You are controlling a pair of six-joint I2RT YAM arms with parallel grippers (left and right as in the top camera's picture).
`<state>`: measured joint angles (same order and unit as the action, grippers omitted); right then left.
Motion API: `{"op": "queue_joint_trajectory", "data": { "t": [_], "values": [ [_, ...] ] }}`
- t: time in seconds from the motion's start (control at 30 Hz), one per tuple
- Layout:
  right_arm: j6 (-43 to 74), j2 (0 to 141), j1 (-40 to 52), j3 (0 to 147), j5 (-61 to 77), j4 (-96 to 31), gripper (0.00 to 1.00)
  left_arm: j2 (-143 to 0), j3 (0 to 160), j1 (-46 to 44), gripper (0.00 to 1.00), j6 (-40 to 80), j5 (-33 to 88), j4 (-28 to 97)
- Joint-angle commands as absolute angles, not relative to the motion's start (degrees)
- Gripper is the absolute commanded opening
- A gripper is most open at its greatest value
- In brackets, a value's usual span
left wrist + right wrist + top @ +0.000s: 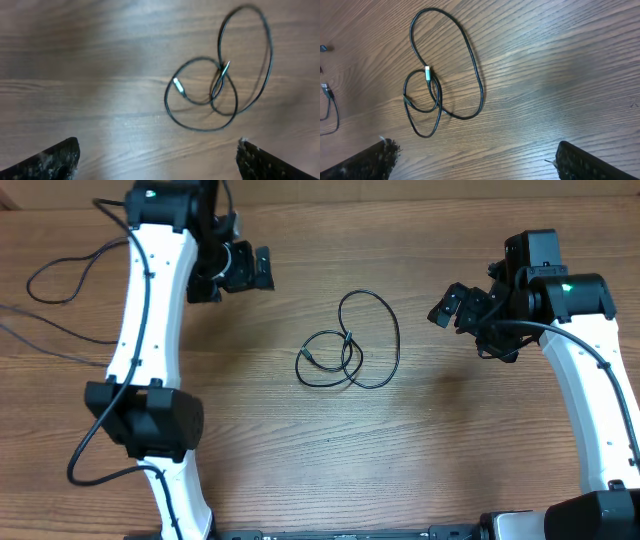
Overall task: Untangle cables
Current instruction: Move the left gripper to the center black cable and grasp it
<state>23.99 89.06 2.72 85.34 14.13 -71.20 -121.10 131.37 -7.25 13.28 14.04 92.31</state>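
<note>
A thin black cable (349, 340) lies in a loose tangle of overlapping loops at the middle of the wooden table. It also shows in the left wrist view (178, 86) with a silvery plug, and in the right wrist view (427, 73). My left gripper (250, 270) hovers to the upper left of the tangle, open and empty (157, 150). My right gripper (455, 307) hovers to the right of it, open and empty (475, 150). Neither touches the cable.
More thin black cord (60, 268) lies in loose loops at the table's far left. Its plug ends show at the left edge of the right wrist view (326, 92). A thicker wire (85, 440) hangs from the left arm. Bare wood (470, 440) surrounds the tangle.
</note>
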Motion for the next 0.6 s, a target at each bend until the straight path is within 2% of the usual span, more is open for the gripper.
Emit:
{"op": "queue_joint_trajectory", "data": {
  "t": [0.0,0.1,0.23,0.37,0.57],
  "values": [
    [24.2,89.1,2.5,85.5,13.5,-71.0,1.00,-123.7,130.6,-10.7,1.00,10.2,16.0,94.0],
    [24.2,89.1,2.5,85.5,13.5,-71.0,1.00,-125.2,129.6,-14.4,1.00,7.2,20.9,94.1],
    [24.2,89.1,2.5,85.5,13.5,-71.0,1.00,-125.6,126.0,-19.9,1.00,7.7,20.6,90.3],
    [24.2,89.1,2.5,85.5,13.5,-71.0,1.00,-125.6,118.5,-23.6,0.96,7.9,20.6,86.3],
    [24.2,89.1,2.5,85.5,13.5,-71.0,1.00,-125.6,105.5,-29.1,0.96,5.7,20.9,79.0]
  ]
}}
